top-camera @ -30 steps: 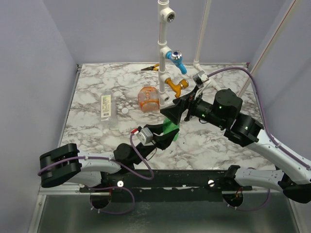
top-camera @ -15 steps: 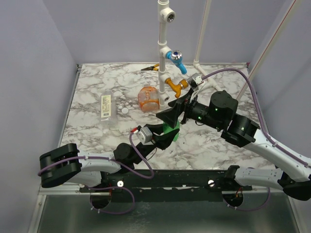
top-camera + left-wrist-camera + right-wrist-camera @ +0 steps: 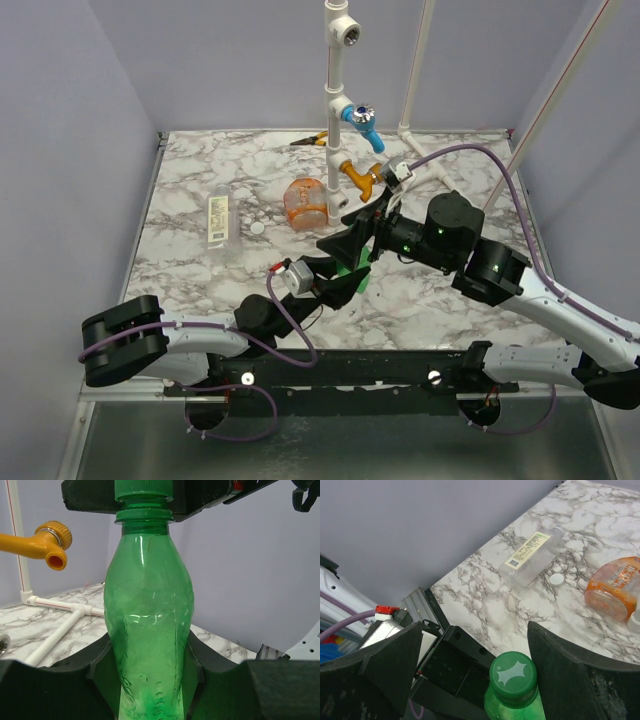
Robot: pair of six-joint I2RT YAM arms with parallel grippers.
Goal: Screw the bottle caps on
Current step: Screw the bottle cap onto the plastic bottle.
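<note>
Green plastic: our left gripper [image 3: 150, 675] clenches the slim bottle [image 3: 150, 610] upright; its ridged green cap [image 3: 513, 676] sits inside our right gripper [image 3: 477, 667], spread wide. 1 white cap [image 3: 556, 579] lies beside the clear bottle [image 3: 532, 555].

From above, the green bottle [image 3: 349, 267] shows only as a sliver between the left fingers [image 3: 338, 288] and the right fingers [image 3: 345, 240], which cover most of it. In the left wrist view its base drops under the bottom edge, so whether it stands on the surface [image 3: 20, 622] cannot be told; the dark green cap [image 3: 143, 489] is cut by the top edge. In the right wrist view only a short stretch of the bottle shows below the cap, and both right fingers run off the bottom edge. Past them, the orange bottle [image 3: 615, 587] is cut by the side edge; the clear bottle [image 3: 532, 555] carries print too small to read.
</note>
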